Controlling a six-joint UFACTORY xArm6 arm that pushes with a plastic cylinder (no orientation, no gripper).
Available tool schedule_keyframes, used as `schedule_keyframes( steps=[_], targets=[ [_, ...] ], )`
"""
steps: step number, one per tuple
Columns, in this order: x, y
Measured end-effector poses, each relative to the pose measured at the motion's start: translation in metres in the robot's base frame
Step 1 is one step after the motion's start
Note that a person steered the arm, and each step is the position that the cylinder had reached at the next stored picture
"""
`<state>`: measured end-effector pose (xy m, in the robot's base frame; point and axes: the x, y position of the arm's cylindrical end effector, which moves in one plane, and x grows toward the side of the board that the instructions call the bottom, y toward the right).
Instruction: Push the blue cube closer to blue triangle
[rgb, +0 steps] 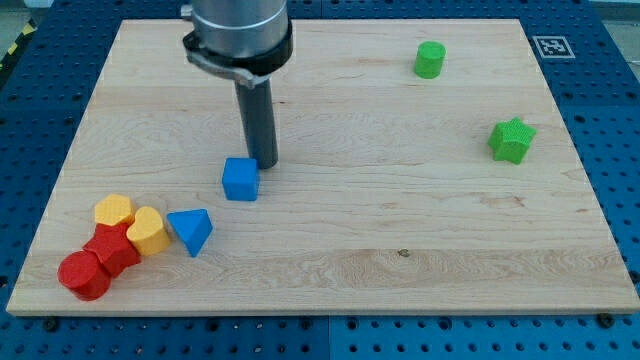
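Lowest in the frame, and so nearest the camera, sat a red block (82, 275) of rounded, roughly cylindrical shape, close to the lower left corner of the wooden tabletop (400, 250). Touching it up and to the right was a second red block (112, 250), whose shape I could not make out. Above those lay two yellow blocks, one (113, 211) towards the left edge and the other, heart-like one (148, 231) just right of it, both pressed into the same cluster.

Just right of that cluster rested the blue triangle (191, 230), very close to the nearer yellow block, though I could not tell whether they touched. Up and to the right of it, apart from it, stood the blue cube (240, 179), left of the frame's centre.

My tip (264, 163) was down on the tabletop just beside the cube's upper right corner, on the side away from the triangle; whether it actually touched the cube I could not tell. The dark rod rose from there to the grey arm mount (240, 35) at the top of the frame. This rig carried no jaws, only the rod, so nothing was clamped.

Well away, in the upper right of the frame, stood a green cylinder (430, 60), and below and right of it a green star-shaped block (512, 139).
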<state>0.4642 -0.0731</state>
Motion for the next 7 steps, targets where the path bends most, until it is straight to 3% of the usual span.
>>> schedule_keyframes(
  steps=[2,4,7],
  targets=[
    [0.025,-0.013],
    [0.037,0.027],
    [0.031,-0.017]
  ],
)
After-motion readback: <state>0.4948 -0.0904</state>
